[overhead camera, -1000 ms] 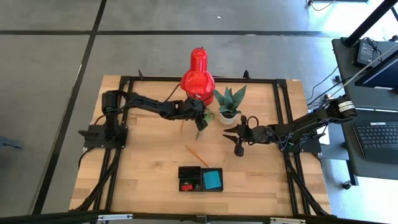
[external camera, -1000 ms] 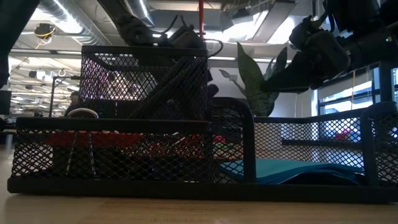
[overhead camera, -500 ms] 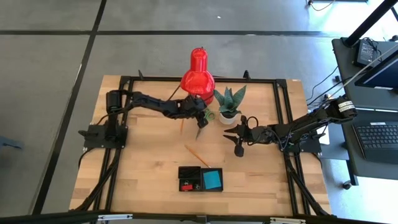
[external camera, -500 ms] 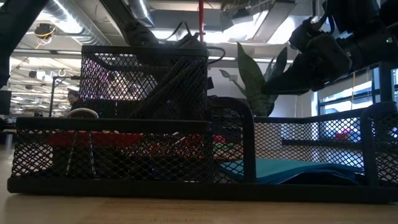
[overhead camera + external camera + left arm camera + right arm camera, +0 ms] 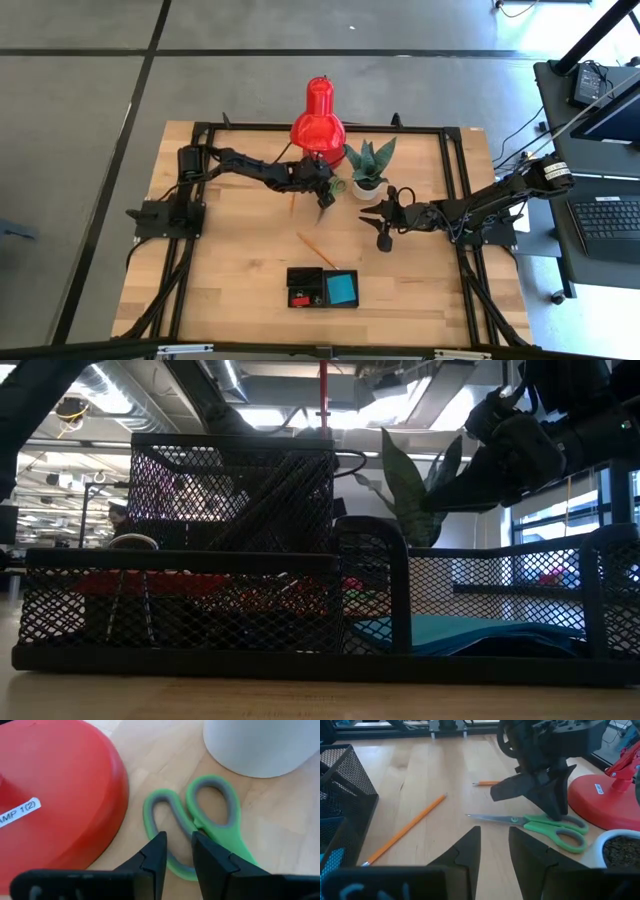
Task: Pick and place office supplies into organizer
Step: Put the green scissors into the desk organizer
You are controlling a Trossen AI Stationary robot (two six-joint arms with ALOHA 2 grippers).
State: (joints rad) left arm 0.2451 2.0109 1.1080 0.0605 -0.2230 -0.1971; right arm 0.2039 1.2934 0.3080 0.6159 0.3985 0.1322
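Change: the left gripper has lowered toward the scissors; the right arm stayed still.
Left gripper [image 5: 176, 851]: fingers narrowly parted, poised over the green-handled steel scissors [image 5: 200, 827], gripping nothing.
Scissors: flat on the table, beside the red lamp base [image 5: 55, 800].
Right gripper [image 5: 385, 238]: waiting, narrowly parted, empty.
Black mesh organizer [image 5: 322, 287]: near the table's front edge, awaiting scissors.

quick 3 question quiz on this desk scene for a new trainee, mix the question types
1. True or false: the green-handled scissors already lie in the organizer.
2. Which tool is down at the scissors' handles? A) left tool B) right tool
3. Fill in: the blue note pad lies in the organizer's ____ compartment, seen from above.

Key
1. False: they lie on the table beside the red lamp base.
2. A
3. right
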